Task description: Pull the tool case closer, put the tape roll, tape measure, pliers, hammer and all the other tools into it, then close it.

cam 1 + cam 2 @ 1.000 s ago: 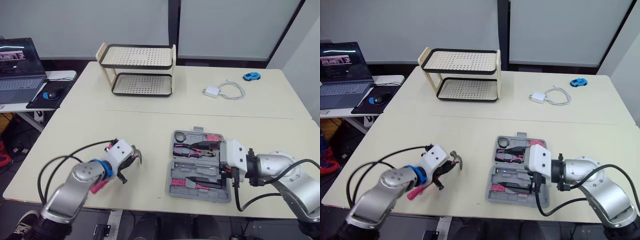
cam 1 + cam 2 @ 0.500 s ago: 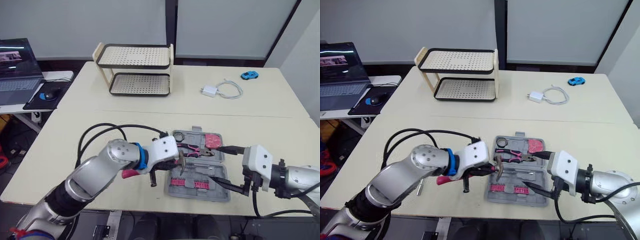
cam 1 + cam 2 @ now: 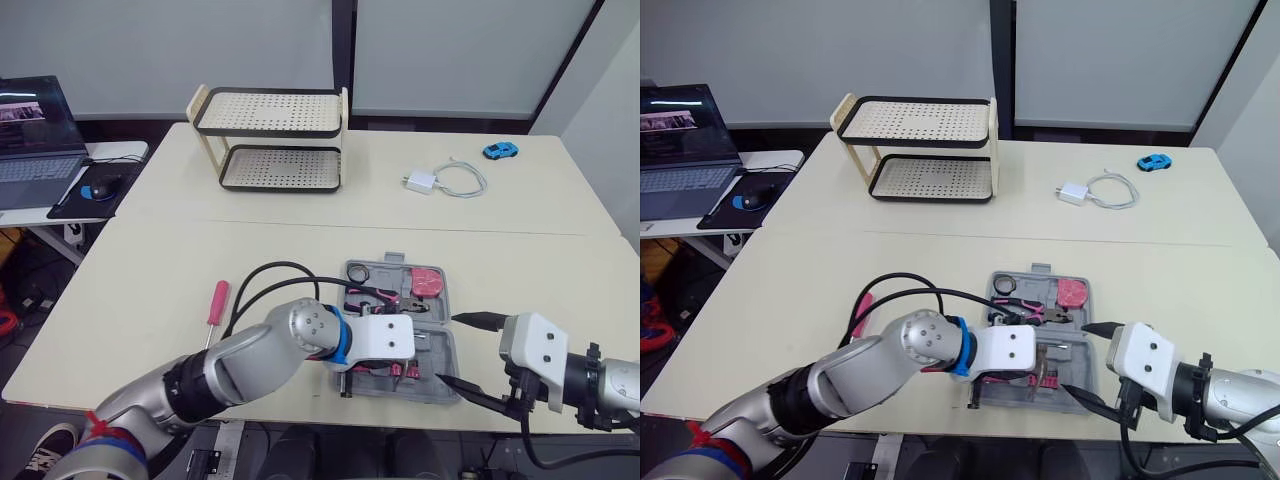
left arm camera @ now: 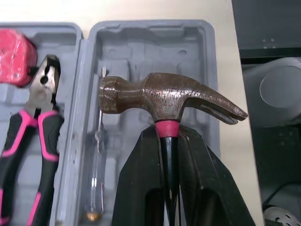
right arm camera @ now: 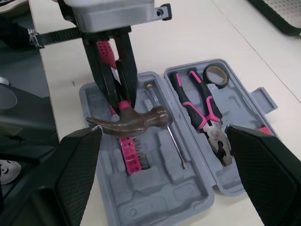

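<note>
The left gripper [image 4: 168, 137], clenching the hammer [image 4: 160, 96] by its neck, is now hovering over the near half of the case [image 4: 141, 23] after swinging in from the left, while the right gripper [image 3: 470, 352], released, is backing off rightward. Pliers [image 4: 35, 136] are lying inside; a pink screwdriver [image 3: 214, 306] is still waiting on the surface [image 3: 150, 290].

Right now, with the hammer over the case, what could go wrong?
The left gripper holds the hammer by its neck above the tool case half where a clear-handled screwdriver lies; it could land across that and keep the case from closing. The pink screwdriver on the table could be left out.
</note>
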